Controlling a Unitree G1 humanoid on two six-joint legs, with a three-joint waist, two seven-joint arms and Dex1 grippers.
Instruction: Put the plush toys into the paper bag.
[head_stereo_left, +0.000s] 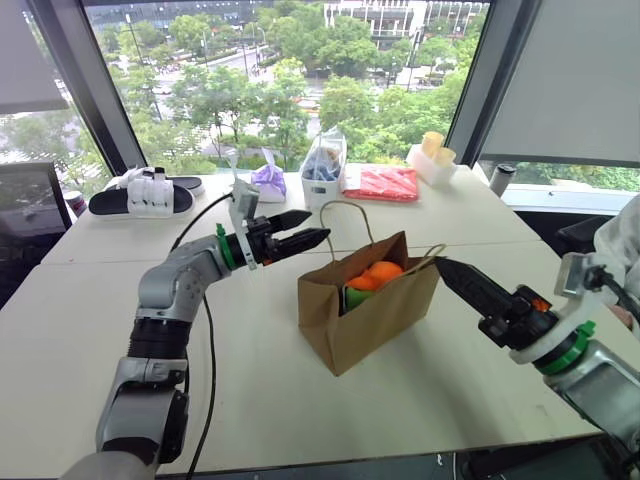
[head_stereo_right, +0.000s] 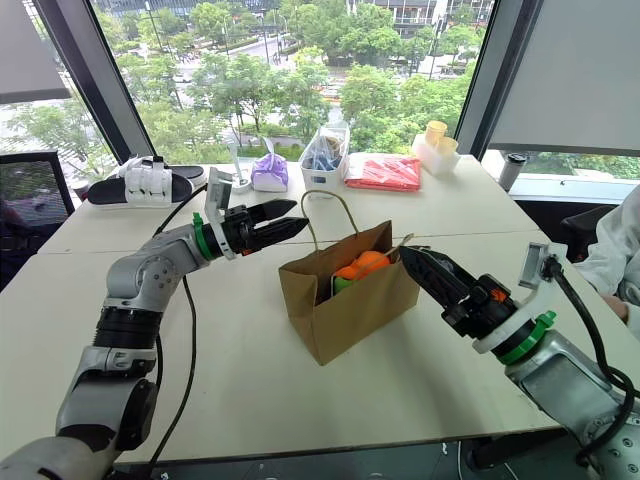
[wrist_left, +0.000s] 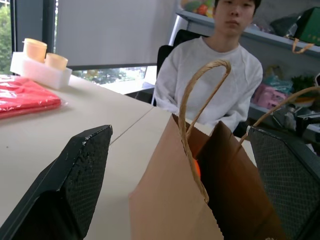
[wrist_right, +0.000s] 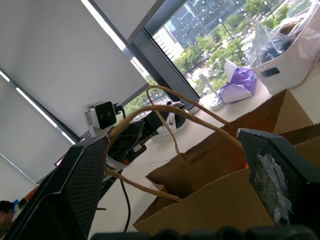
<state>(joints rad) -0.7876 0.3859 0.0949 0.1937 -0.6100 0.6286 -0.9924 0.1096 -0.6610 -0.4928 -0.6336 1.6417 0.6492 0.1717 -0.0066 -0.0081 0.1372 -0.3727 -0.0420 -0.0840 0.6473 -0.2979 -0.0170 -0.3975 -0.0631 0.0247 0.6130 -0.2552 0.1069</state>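
**Both toys in the bag, tools spread on either side**

The bag (head_stereo_left: 368, 305) stands upright on the desk (head_stereo_left: 80, 320), mouth open, roughly midway between the two arms. Inside it the orange toy (head_stereo_left: 375, 275) sits on top, with the green toy (head_stereo_left: 356, 297) just below and to its left, pressed against the bag's near wall. Judged from how they lie, the task looks done or all but done.

The left tool (head_stereo_left: 305, 230) hangs to the left of the bag and a little farther off, above the desk, its fingers spread and holding nothing. The right tool (head_stereo_left: 462, 278) is at the bag's right side, near its top edge, fingers likewise spread wide and empty; whether a fingertip brushes the paper I cannot tell. The wrist views bear this out: each shows its two black pads wide apart with the bag and its cord handles (wrist_left: 192, 107) between them.

On handling, as a judgement: the toys are light, soft and squashy, so a pinch across the middle would hold, and they should not slip or break. The bag is light and thin-walled, stiff only at its folds; a nudge could tip it. It is best taken by the handles or the rim.
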